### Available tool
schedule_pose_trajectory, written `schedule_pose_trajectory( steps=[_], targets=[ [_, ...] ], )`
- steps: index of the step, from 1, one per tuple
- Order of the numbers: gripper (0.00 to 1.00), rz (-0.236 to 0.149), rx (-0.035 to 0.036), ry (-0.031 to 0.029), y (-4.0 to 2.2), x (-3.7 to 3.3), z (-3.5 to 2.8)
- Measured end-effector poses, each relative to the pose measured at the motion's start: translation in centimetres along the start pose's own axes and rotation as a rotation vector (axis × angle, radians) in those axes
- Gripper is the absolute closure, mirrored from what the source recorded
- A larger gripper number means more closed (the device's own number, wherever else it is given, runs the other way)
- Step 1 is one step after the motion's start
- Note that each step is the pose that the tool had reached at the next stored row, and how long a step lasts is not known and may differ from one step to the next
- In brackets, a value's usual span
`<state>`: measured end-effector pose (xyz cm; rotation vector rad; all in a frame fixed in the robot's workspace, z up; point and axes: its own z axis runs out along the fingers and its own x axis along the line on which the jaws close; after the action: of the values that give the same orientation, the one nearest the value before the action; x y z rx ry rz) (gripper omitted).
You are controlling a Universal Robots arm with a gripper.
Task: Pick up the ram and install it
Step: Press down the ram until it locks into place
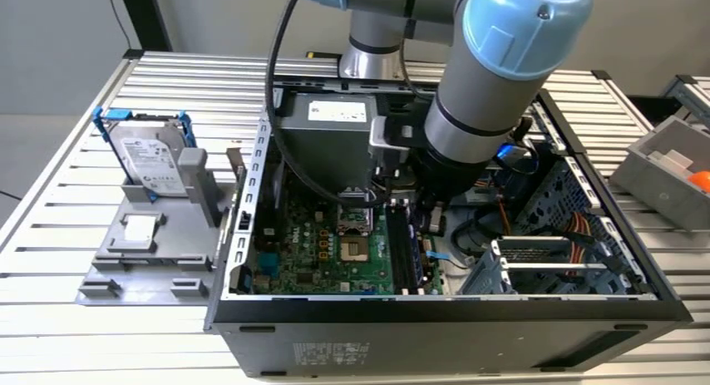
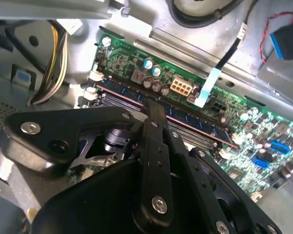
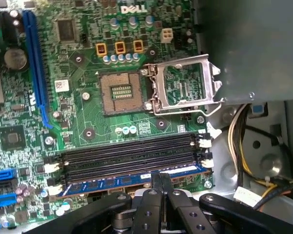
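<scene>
An open desktop computer case (image 1: 444,314) lies on its side on a ribbed metal surface (image 1: 66,194), with the robot arm (image 1: 488,77) reaching down into it from the twelve o'clock edge of the exterior view. Inside the case sits a green motherboard (image 1: 322,252) with a bare processor socket (image 3: 121,91) and its metal retention frame (image 3: 183,83) swung open. In the first wrist view, a bank of black memory slots (image 3: 127,153) runs across the board, and the ram (image 3: 112,183), a thin blue stick, stands on edge in the slot nearest the end effector (image 3: 161,183). The black fingers (image 3: 156,187) are drawn together over the stick's upper edge, at about its middle; whether they pinch it or only press on it cannot be told. The second wrist view shows the same blue stick (image 2: 200,122) lying along its slot, with one black finger (image 2: 155,114) resting across it. White latch tabs (image 3: 205,141) sit at the slot ends. In the exterior view, at nine o'clock from the case, a grey hard drive (image 1: 150,156) with blue rails stands in a grey holder (image 1: 145,260) on the surface.
</scene>
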<state>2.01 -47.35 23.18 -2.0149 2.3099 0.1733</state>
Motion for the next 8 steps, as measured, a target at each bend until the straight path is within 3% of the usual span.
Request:
schedule_pose_trajectory(
  steps=[5,8],
  targets=[
    [1.0,-0.053,-0.0078,-0.0055,-0.09,-0.02,0.01],
    [1.0,-0.059,-0.0087,-0.0053,-0.13,0.02,-0.01]
  ],
)
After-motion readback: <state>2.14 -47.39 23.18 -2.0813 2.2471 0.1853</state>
